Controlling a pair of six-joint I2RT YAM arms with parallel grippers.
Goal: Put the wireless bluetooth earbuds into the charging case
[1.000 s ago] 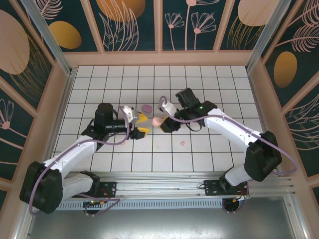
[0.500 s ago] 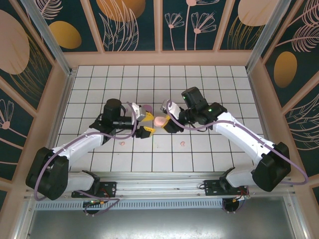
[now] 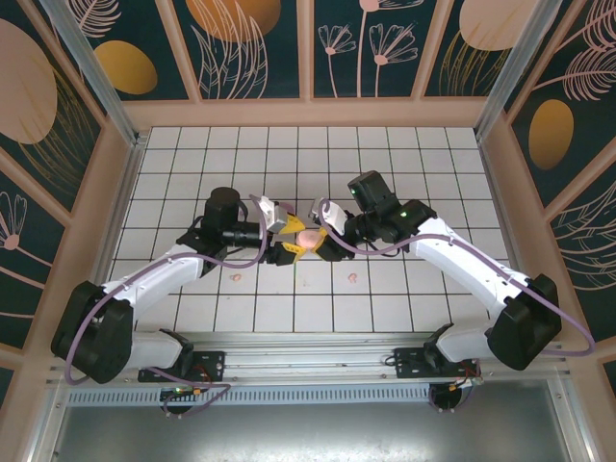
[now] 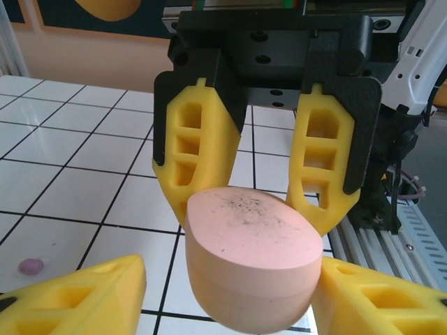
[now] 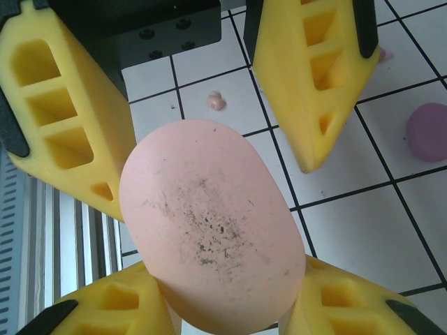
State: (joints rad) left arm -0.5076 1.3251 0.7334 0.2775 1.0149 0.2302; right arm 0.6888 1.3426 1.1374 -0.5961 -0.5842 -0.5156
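Left gripper point(image 3: 295, 241) now at right gripper's point(image 3: 313, 236) pink case point(image 5: 213, 223); purple case point(image 5: 427, 132) apparently behind.

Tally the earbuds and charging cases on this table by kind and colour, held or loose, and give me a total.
Pink charging case: 1
Purple charging case: 1
Pale pink earbuds: 2
Purple earbuds: 2
Total that I can make out: 6
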